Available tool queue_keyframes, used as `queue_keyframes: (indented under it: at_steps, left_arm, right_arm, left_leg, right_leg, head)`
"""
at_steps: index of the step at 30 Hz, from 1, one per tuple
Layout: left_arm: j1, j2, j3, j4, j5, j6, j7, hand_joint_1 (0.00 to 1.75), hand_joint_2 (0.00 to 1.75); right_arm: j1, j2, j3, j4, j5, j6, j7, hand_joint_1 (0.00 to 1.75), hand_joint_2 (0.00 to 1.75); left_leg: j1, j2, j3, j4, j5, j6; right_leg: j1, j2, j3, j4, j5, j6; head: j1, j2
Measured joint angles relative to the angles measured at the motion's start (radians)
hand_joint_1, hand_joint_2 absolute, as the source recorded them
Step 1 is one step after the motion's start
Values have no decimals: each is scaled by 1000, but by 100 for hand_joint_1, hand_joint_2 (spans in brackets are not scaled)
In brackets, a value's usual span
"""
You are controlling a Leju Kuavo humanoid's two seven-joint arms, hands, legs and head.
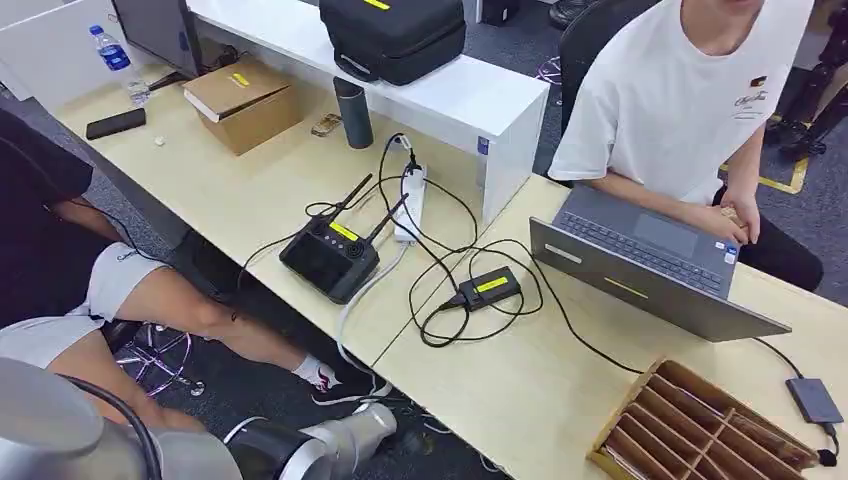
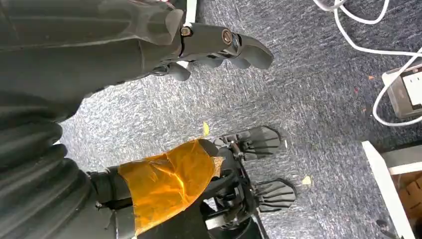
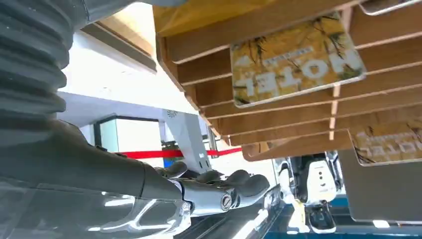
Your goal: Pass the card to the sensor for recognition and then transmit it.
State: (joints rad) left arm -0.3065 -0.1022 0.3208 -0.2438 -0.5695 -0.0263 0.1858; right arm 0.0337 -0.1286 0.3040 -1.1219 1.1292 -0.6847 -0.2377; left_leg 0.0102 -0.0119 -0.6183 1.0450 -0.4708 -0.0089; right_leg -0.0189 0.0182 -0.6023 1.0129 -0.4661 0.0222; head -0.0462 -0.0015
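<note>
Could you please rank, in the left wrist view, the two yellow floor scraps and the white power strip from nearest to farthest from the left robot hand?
1. Small yellow scrap, on the grey carpet, closest to the left robot hand.
2. Second yellow scrap and white power strip, both farther out and well apart from each other: too close to call.

On the surface (image 1: 520,400), the sensor (image 1: 490,287) sits at frame centre, laptop (image 1: 650,265) to its right, slotted card tray (image 1: 700,425) at lower right.
</note>
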Motion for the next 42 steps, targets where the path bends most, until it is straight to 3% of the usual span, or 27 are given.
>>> queue_keyframes:
  at_steps: [6, 26, 36, 37, 38, 42]
  left_arm:
    - [0, 0, 4, 0, -1, -1, 0, 0, 175]
    - [-6, -11, 14, 0, -25, 0, -1, 0, 175]
    - [-11, -15, 14, 0, -27, 0, -1, 0, 175]
    - [-11, -16, 14, 0, -29, 0, -1, 0, 175]
    - [-11, -16, 14, 0, -29, 0, -1, 0, 175]
    - [-12, -17, 14, 0, -32, 0, -2, 0, 175]
  right_arm:
    - [8, 0, 11, -22, -11, 0, 1, 0, 175]
    - [-11, 23, 156, -31, -62, 15, -5, 0, 175]
    - [-18, 32, 176, -15, -72, 18, -11, 0, 175]
    - [-20, 33, 178, -12, -73, 18, -11, 10, 175]
    - [-21, 33, 179, -10, -73, 18, -11, 175, 175]
    - [-24, 34, 180, -6, -81, 18, -11, 175, 175]
  left_leg:
    - [0, 0, 0, 0, 0, 0]
    - [0, 0, 0, 0, 0, 0]
    - [0, 0, 0, 0, 0, 0]
    - [0, 0, 0, 0, 0, 0]
    - [0, 0, 0, 0, 0, 0]
    - [0, 0, 0, 0, 0, 0]
  right_leg:
    - [0, 0, 0, 0, 0, 0]
    - [0, 0, 0, 0, 0, 0]
    - [0, 0, 0, 0, 0, 0]
    - [0, 0, 0, 0, 0, 0]
    - [0, 0, 0, 0, 0, 0]
    - [0, 0, 0, 0, 0, 0]
  head:
    - [0, 0]
    - [0, 0]
    - [0, 0]
    - [0, 0]
    - [0, 0]
    - [0, 0]
